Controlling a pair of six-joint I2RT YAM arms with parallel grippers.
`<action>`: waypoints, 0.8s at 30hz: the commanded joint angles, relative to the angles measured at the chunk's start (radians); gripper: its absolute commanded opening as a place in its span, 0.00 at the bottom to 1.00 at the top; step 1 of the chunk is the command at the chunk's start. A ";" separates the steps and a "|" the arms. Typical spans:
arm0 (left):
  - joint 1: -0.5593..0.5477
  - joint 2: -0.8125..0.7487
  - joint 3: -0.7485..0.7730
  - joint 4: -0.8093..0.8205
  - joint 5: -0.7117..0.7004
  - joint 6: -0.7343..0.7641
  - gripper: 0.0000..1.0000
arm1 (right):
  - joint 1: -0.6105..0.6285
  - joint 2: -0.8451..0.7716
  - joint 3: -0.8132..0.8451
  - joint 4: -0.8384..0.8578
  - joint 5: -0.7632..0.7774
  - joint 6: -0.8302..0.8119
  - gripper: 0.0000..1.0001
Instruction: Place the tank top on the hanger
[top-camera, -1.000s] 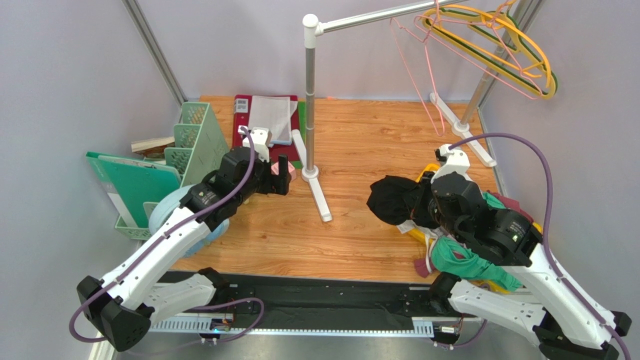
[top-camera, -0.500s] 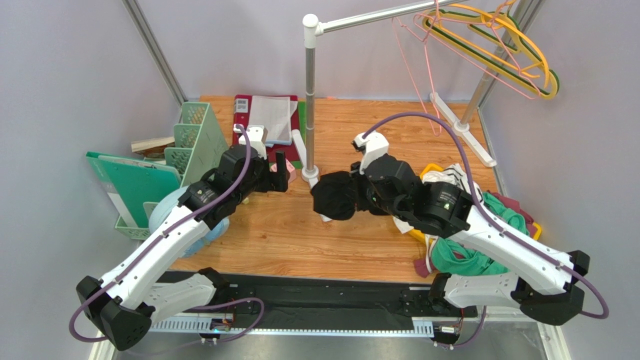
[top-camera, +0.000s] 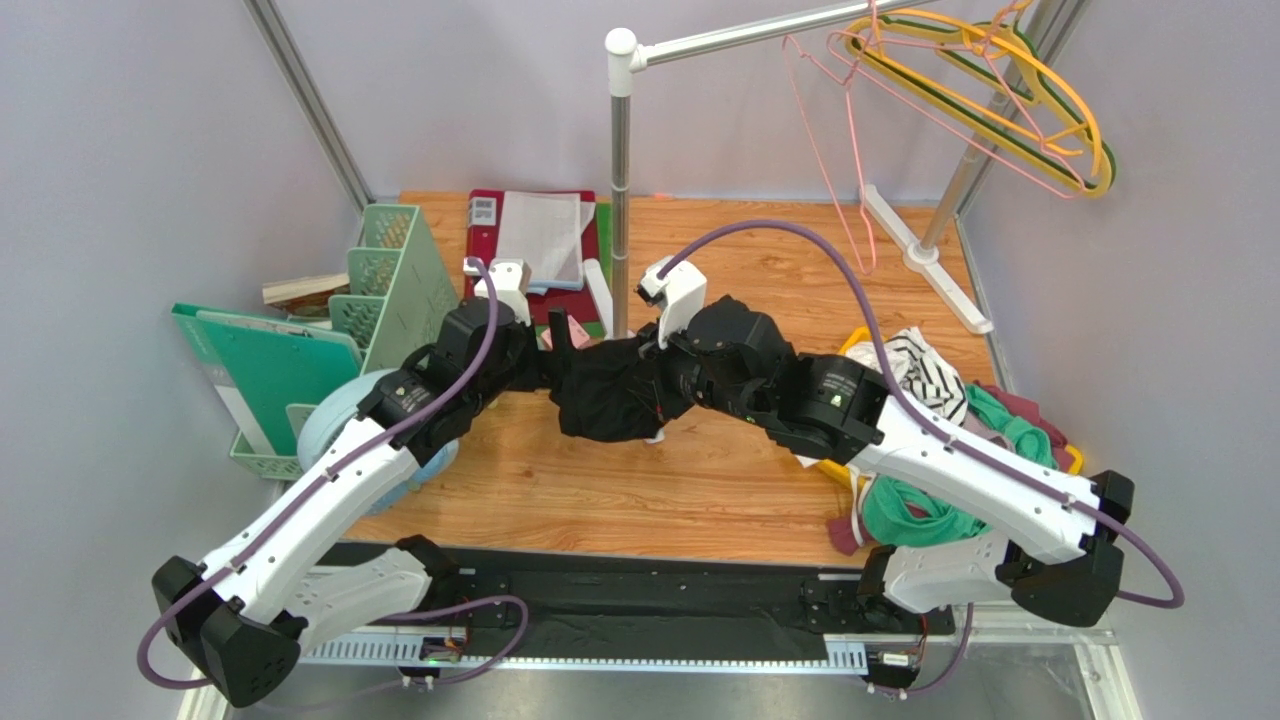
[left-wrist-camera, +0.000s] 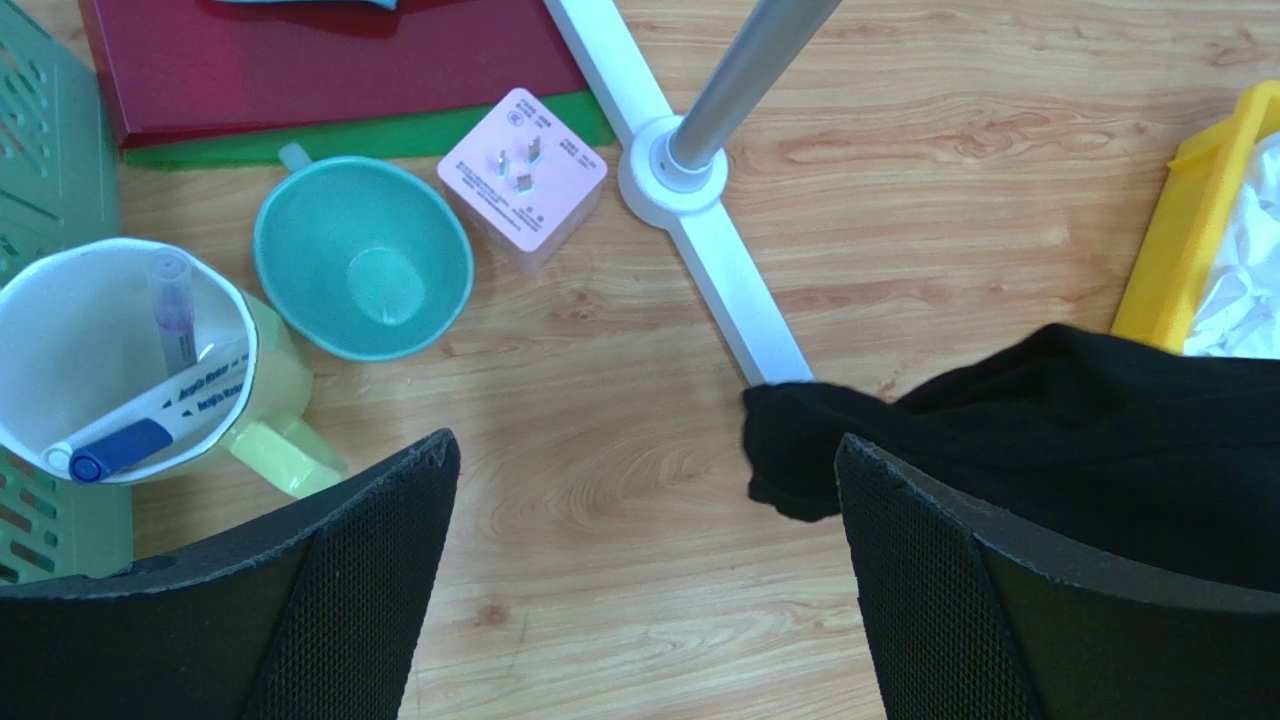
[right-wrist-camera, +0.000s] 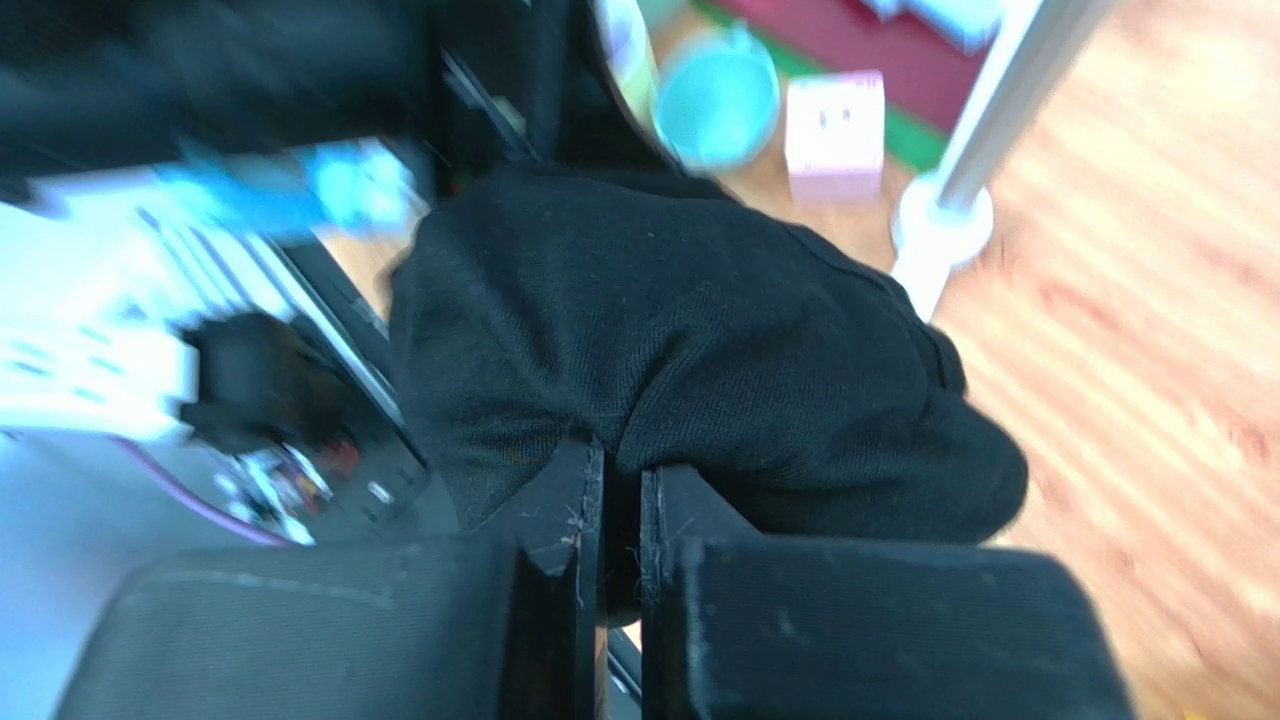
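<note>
The black tank top (top-camera: 609, 393) hangs bunched from my right gripper (top-camera: 661, 375), which is shut on it above the middle of the table; the wrist view shows the fabric (right-wrist-camera: 676, 345) pinched between the closed fingers (right-wrist-camera: 619, 480). My left gripper (top-camera: 559, 338) is open and empty just left of the top; in its wrist view (left-wrist-camera: 646, 495) a corner of the black fabric (left-wrist-camera: 1052, 435) lies by the right finger. The pink wire hanger (top-camera: 842, 150) hangs on the rail at the upper right.
The rack's pole (top-camera: 619, 195) and white foot (left-wrist-camera: 721, 285) stand just behind the grippers. A teal cup (left-wrist-camera: 361, 278), a pink plug (left-wrist-camera: 523, 177), a mug with markers (left-wrist-camera: 120, 360), a green file rack (top-camera: 383, 278) and a yellow bin of clothes (top-camera: 932, 405) surround them. Yellow and green hangers (top-camera: 1037, 105) hang on the rail.
My right arm has swung left across the table carrying the tank top from the yellow bin to just beside the left gripper. The left arm has barely moved.
</note>
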 joint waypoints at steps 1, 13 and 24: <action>0.004 -0.023 -0.024 0.033 0.011 -0.019 0.99 | -0.039 0.018 -0.098 0.026 -0.028 -0.034 0.00; 0.004 -0.014 -0.035 0.028 0.025 0.012 0.99 | -0.049 0.091 -0.063 0.044 -0.155 -0.039 0.00; 0.004 0.007 -0.035 0.015 0.024 0.024 0.98 | -0.099 -0.016 -0.254 -0.083 -0.003 -0.019 0.03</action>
